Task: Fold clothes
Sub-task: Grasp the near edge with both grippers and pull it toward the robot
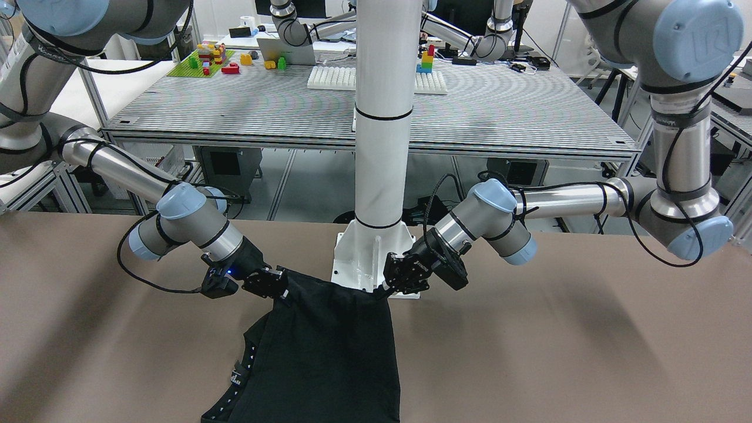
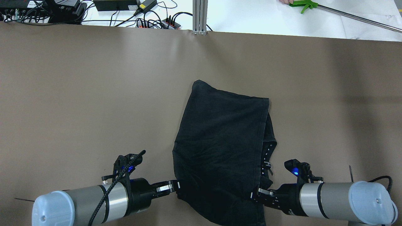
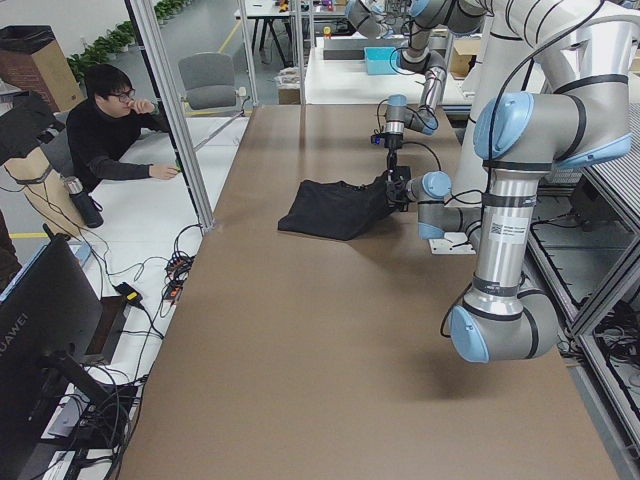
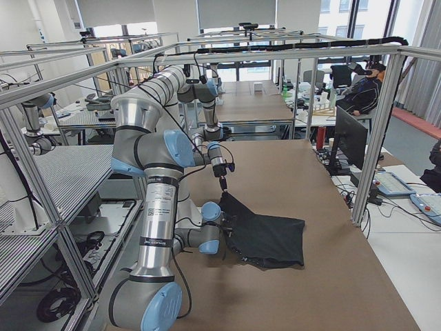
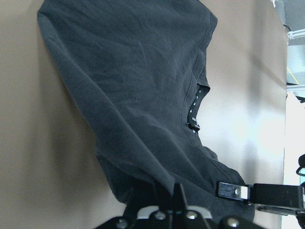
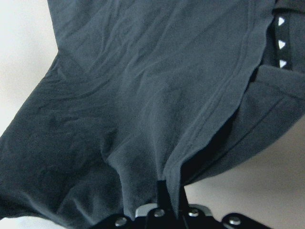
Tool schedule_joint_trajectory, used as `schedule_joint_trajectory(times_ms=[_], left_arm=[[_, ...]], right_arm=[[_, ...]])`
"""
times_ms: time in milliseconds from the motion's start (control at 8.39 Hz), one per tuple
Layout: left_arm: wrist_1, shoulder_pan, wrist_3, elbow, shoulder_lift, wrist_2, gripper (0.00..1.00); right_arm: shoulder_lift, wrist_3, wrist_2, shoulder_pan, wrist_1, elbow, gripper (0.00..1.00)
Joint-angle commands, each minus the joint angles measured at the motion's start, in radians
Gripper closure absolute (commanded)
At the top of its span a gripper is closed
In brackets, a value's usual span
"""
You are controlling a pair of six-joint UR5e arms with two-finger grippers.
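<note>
Two end effectors (image 2: 177, 185) (image 2: 254, 195) on one garment (image 2: 220, 135)

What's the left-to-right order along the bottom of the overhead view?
left arm's blue end cap → left tool → black garment → right tool → right arm's blue end cap

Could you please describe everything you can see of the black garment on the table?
The black garment is plain, soft, matte cloth with a stitched hem and a band of small white triangles peeking from the layer beneath. It lies doubled over on the brown table, lightly wrinkled. The left gripper and right gripper each pinch a corner on the robot's side, holding that edge raised off the surface.
</note>
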Motion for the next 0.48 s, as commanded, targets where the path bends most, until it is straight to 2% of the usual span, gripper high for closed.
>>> schedule_joint_trajectory(times_ms=[0, 238, 358], left_arm=[[0.01, -0.089, 0.002, 0.017, -0.009, -0.013, 1.0], [0.169, -0.243, -0.003, 0.046, -0.127, -0.16, 1.0], [0.225, -0.272, -0.004, 0.095, -0.209, -0.162, 1.0]], right_arm=[[0.09, -0.071, 0.008, 0.122, -0.002, -0.116, 1.0], [0.124, -0.116, 0.037, 0.226, -0.001, -0.167, 1.0], [0.148, -0.116, 0.078, 0.276, -0.004, -0.182, 1.0]])
